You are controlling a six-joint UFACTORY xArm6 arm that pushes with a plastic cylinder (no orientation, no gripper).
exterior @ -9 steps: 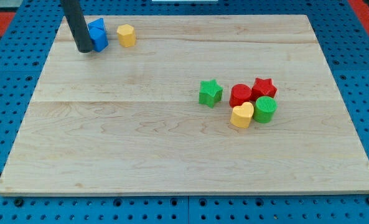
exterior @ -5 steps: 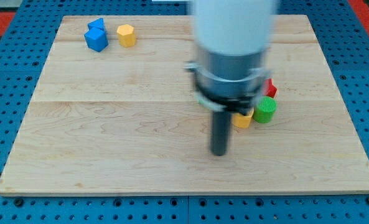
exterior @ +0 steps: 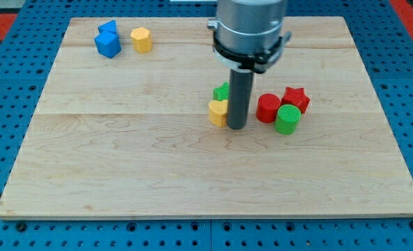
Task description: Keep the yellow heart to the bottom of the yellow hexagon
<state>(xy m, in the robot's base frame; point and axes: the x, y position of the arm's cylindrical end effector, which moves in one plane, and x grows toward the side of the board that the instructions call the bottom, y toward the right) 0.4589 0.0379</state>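
Observation:
The yellow heart (exterior: 218, 111) lies near the board's middle, just below the green star (exterior: 221, 92), which the rod partly hides. My tip (exterior: 237, 127) touches the heart's right side. The yellow hexagon (exterior: 141, 40) sits at the view's top left, far up and left of the heart.
Two blue blocks (exterior: 108, 40) sit left of the hexagon. A red cylinder (exterior: 267, 108), a red star (exterior: 295, 97) and a green cylinder (exterior: 287, 119) cluster right of my tip. The wooden board (exterior: 122, 174) rests on a blue pegboard.
My tip crossed from the top left to the board's middle. The yellow heart has moved left, away from the red and green cluster, and now lies by the green star. The green cylinder shifted slightly left.

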